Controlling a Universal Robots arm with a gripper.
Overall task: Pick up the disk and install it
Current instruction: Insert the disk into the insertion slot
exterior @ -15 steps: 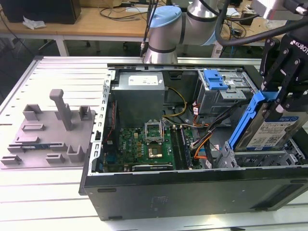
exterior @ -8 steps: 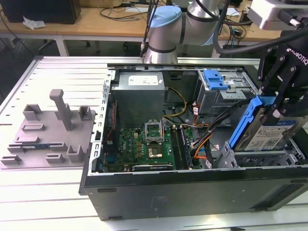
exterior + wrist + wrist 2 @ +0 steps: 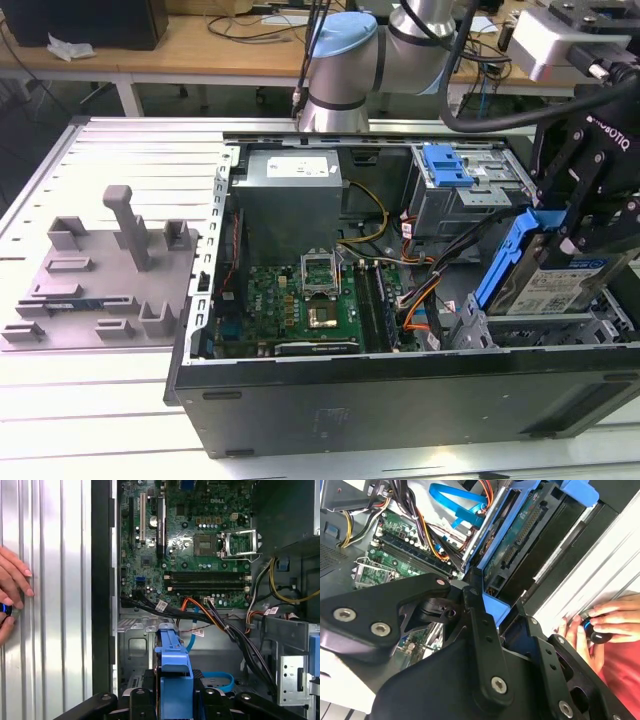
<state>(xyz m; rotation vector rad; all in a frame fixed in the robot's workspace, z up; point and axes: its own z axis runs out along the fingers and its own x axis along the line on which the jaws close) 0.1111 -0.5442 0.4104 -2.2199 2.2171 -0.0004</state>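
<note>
One gripper (image 3: 588, 228), on the single arm (image 3: 345, 60), its two black fingers closed on the one disk (image 3: 556, 292), pinching the blue carrier frame (image 3: 506, 262) from either side. In both wrist views the frame's blue end sits squarely between the finger links, gripper (image 3: 174, 696) below it in the first wrist view, gripper (image 3: 506, 616) clamped over it in the second. Disk stands on edge and tilted, label face outward, at the exterior view's right end of the one open computer case (image 3: 400, 405). Its lower part is down among the grey metal bay walls; cannot tell if it is seated. In the second wrist view the disk (image 3: 522, 537) shows its green board side. Just beyond the disk in the exterior view, one grey drive cage (image 3: 465, 195) with one small blue latch (image 3: 446, 165) on top. Inside the case: one green motherboard (image 3: 300, 300), one grey power supply (image 3: 290, 190), a bundle of black and coloured cables (image 3: 440, 265). One processor socket (image 3: 240, 542) shows in the first wrist view. Outside the case, well apart on the exterior view's left, one grey stand (image 3: 110, 270) with upright posts lies on the ribbed metal table (image 3: 120, 150). A person's hand (image 3: 12, 577) rests on that table beside the case wall; in the second wrist view the hand (image 3: 615, 615) holds one small dark object (image 3: 597, 635).
</note>
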